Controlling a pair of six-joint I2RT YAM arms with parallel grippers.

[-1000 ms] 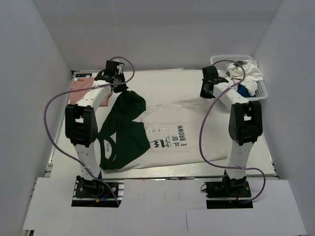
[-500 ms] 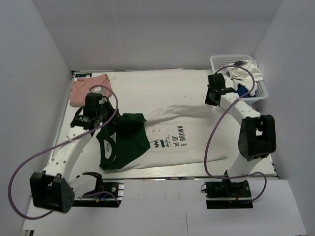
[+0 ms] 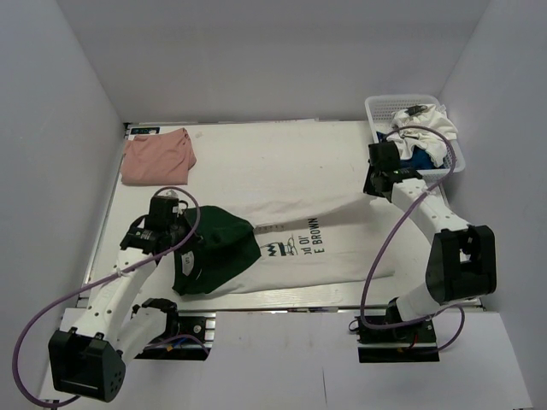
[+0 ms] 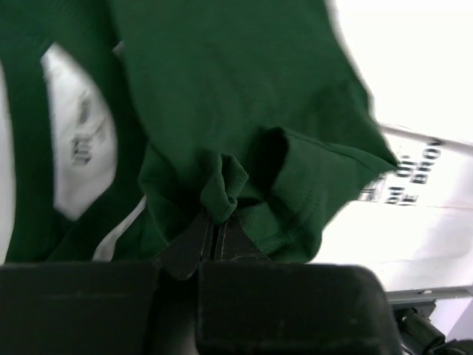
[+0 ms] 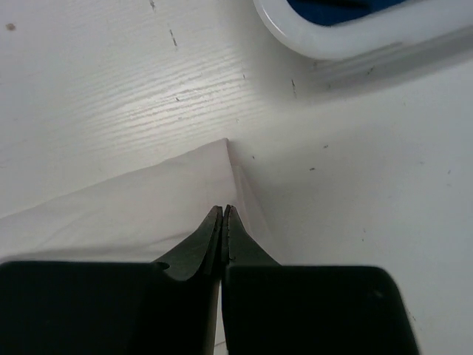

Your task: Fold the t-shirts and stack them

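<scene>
Cotton, limp and light, the white tee with green sleeves (image 3: pixel 299 256) lies across the middle of the table (image 3: pixel 282 154), its far edge drawn over in a fold. I judge it will sag wherever unsupported, so hems and corners are the places to pinch. The left gripper (image 4: pixel 214 225) is clamped on the bunched green sleeve (image 4: pixel 244 111); the right gripper (image 5: pixel 223 214) is pinched on the thin white hem corner (creased flat there), near the plastic lattice basket (image 3: pixel 455 162).

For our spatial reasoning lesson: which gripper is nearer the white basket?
Right. The right gripper is just beside the basket, pinching the t-shirt's white edge; the left gripper is across the table, on its green sleeve.
</scene>
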